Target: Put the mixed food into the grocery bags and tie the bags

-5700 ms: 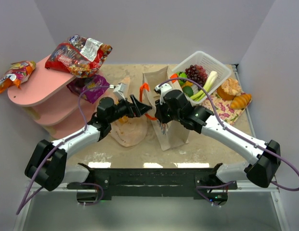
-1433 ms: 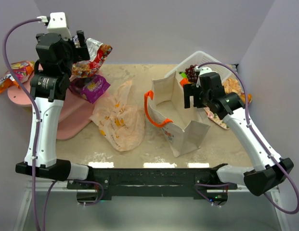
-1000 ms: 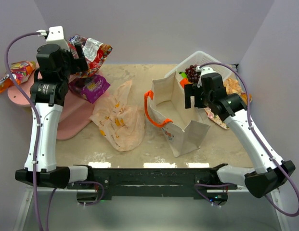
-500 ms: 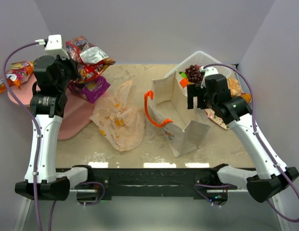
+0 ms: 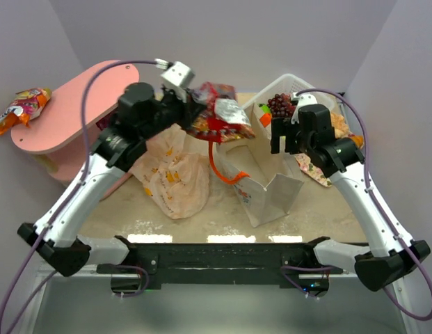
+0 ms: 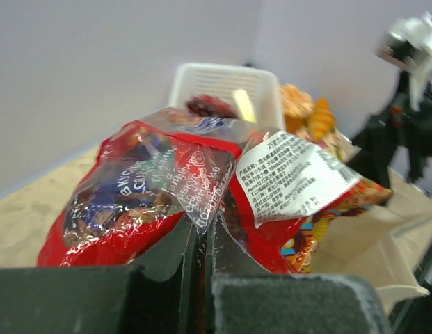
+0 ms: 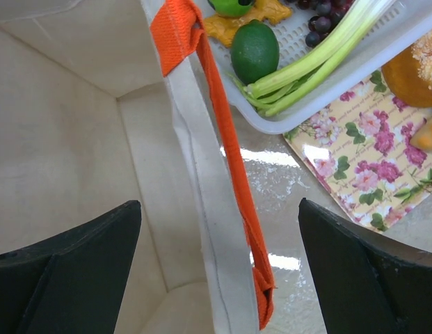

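The red snack packet [image 6: 111,236] carries a white sticker [image 6: 292,177] of tiny Chinese print, too fine to read. Its white wrapper lettering is blurred.

The canvas tote [image 5: 268,198] stood with its mouth open, but the red snack packets [image 5: 217,120] pinched in the left gripper [image 6: 202,240] hung over its far left corner and covered part of the opening. The right gripper [image 7: 219,209], fingers wide, straddled the tote's right wall and orange handle [image 7: 226,139], one finger over the inside, the other over the table [image 7: 282,188] outside. The white basket [image 7: 382,52] sat just beside that wall, leaving only a narrow strip of table between. The peach plastic bag [image 5: 170,181] lay flat left of the tote, the left arm [image 5: 125,149] crossing above its far part
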Robot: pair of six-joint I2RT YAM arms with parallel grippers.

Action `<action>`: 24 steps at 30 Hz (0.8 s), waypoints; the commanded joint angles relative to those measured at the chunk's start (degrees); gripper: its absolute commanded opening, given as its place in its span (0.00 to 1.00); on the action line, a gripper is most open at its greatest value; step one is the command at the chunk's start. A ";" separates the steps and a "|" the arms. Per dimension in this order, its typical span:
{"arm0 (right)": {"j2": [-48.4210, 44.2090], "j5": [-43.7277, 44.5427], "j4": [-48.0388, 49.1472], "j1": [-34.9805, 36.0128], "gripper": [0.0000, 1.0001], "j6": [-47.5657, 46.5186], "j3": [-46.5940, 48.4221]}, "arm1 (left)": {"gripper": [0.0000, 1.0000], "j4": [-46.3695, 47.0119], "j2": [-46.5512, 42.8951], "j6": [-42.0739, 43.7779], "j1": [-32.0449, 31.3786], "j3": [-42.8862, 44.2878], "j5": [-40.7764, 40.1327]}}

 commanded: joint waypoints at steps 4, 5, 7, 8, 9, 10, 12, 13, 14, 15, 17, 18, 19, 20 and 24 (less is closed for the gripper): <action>-0.70 2.21 2.16 -2.20 0.99 1.56 4.34 | 0.00 10.83 5.25 1.29 -8.51 5.26 -1.06; -1.14 2.92 1.81 -2.37 0.99 1.74 4.08 | 0.00 10.66 6.30 1.90 -9.47 5.17 -1.42; -2.63 4.59 1.81 -2.46 0.99 2.44 3.46 | 0.00 10.65 7.36 2.17 -10.18 4.48 -0.99; -3.25 4.86 1.98 -2.46 0.99 2.70 2.59 | 0.00 11.00 8.23 2.26 -10.71 4.21 -0.72; -3.69 5.21 1.98 -2.46 0.99 2.97 2.14 | 0.00 11.61 8.59 2.17 -11.15 4.12 -0.54; -4.39 5.30 2.24 -2.55 0.99 3.32 1.71 | 0.00 11.62 9.03 2.17 -11.59 4.21 -0.45; -5.80 6.44 2.16 -2.46 0.99 3.41 0.82 | 0.00 12.14 10.26 1.91 -12.47 4.38 -0.63; -6.07 6.88 1.90 -2.55 0.99 3.58 0.73 | 0.00 12.15 10.70 1.74 -12.56 4.47 -1.06; -6.42 7.49 1.55 -2.46 0.99 3.58 0.73 | 0.00 12.24 11.57 1.47 -12.73 4.64 -1.24; -6.60 7.59 1.28 -2.55 0.99 3.58 0.73 | 0.00 12.15 12.10 1.21 -12.82 4.73 -1.24; -7.30 7.59 1.11 -2.55 0.99 3.41 0.73 | 0.00 12.15 13.60 0.77 -13.52 4.82 -1.51; -7.48 7.68 1.10 -2.46 0.99 3.50 0.65 | 0.00 12.32 14.12 0.68 -13.78 4.65 -1.77; -7.56 7.68 1.10 -2.55 0.99 3.32 0.47 | 0.00 12.50 15.00 0.68 -14.22 4.30 -2.55; -7.74 7.68 1.02 -2.46 0.99 3.32 0.47 | 0.00 12.67 15.53 0.68 -14.84 4.12 -2.56; -7.57 7.24 0.93 -2.55 0.99 3.15 -0.14 | 0.00 11.98 17.73 0.42 -15.90 4.56 -1.16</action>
